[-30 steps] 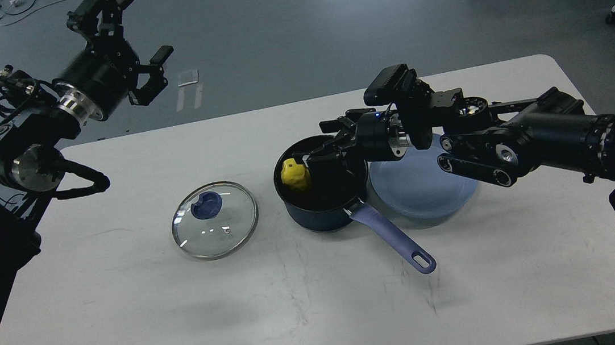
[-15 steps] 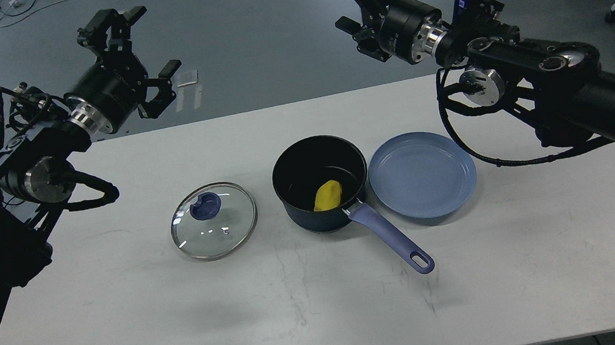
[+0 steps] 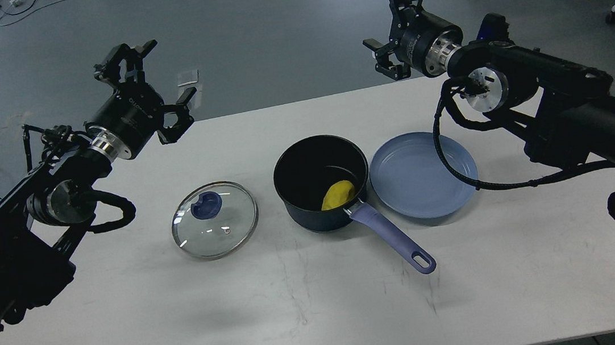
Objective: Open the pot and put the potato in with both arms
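The dark navy pot stands open at the table's middle, its lavender handle pointing to the front right. The yellow potato lies inside it against the near right wall. The glass lid with a blue knob lies flat on the table left of the pot. My left gripper is open and empty, raised over the table's far left edge. My right gripper is open and empty, raised beyond the table's far edge, well above the pot.
A flat blue-grey plate lies right of the pot, touching it. The white table has a rounded far right corner. Chair and table legs on castors stand on the grey floor at the far right.
My right gripper let go of the potato in the pot, rose high beyond the far edge, then dropped slightly. The potato settled at the pot's near right. My left arm moved inward and down.
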`<action>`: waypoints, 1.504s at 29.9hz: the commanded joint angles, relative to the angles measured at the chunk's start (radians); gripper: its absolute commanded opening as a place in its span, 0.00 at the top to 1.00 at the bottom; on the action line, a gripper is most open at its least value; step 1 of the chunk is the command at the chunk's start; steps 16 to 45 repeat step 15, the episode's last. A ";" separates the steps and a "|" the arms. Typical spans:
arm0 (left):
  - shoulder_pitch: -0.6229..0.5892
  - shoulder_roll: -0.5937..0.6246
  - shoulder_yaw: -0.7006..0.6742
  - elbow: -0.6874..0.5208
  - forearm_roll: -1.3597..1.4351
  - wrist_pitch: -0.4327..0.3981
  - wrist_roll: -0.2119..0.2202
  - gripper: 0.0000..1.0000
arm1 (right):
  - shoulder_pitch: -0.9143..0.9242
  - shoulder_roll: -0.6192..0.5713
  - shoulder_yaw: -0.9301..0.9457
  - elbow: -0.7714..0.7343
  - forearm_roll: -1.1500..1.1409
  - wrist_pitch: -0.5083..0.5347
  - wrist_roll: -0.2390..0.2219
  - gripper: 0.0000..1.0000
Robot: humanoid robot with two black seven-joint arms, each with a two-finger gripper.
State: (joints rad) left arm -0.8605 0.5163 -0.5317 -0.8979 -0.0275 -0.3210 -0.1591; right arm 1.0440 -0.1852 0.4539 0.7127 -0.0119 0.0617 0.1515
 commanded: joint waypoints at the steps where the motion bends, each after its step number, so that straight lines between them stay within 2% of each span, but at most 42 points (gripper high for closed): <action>1: 0.012 -0.006 -0.014 0.005 0.000 0.002 0.003 0.01 | -0.002 0.003 0.000 0.005 0.007 -0.006 -0.003 0.00; 45: 0.011 0.007 -0.016 0.007 0.000 -0.003 0.004 0.02 | -0.021 0.010 -0.024 0.039 -0.002 -0.020 0.005 0.00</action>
